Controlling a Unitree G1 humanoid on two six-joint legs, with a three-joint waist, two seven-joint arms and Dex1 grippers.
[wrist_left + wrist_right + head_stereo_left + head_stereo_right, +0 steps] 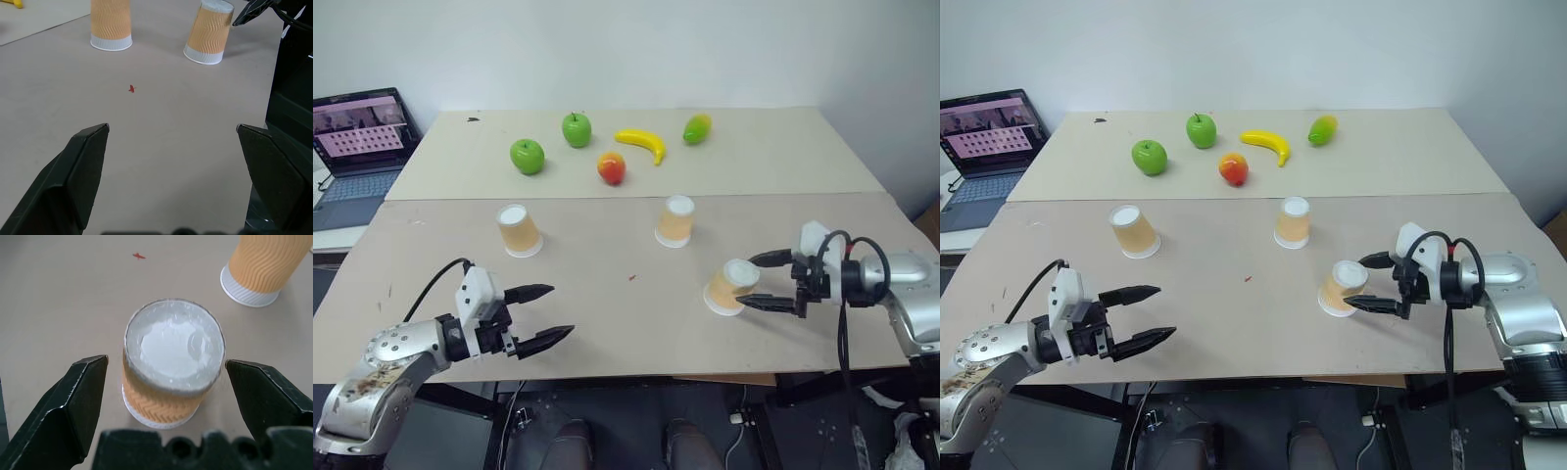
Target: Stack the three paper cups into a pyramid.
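Three paper cups stand upside down and apart on the near table: the left cup (519,231), the middle cup (675,221) and the right cup (731,287). No pyramid stands. My right gripper (745,281) is open around the right cup (171,362), one finger on each side, with a gap to both. The middle cup (264,264) stands beyond it. My left gripper (563,309) is open and empty over the front left of the table, well short of the left cup and pointing toward the middle cup (111,24) and the right cup (209,33).
On the far table lie two green apples (528,156) (576,129), a red-orange fruit (611,168), a banana (642,143) and a green-yellow fruit (696,128). A laptop (357,147) sits off the table's left. A small red mark (631,278) is on the near table.
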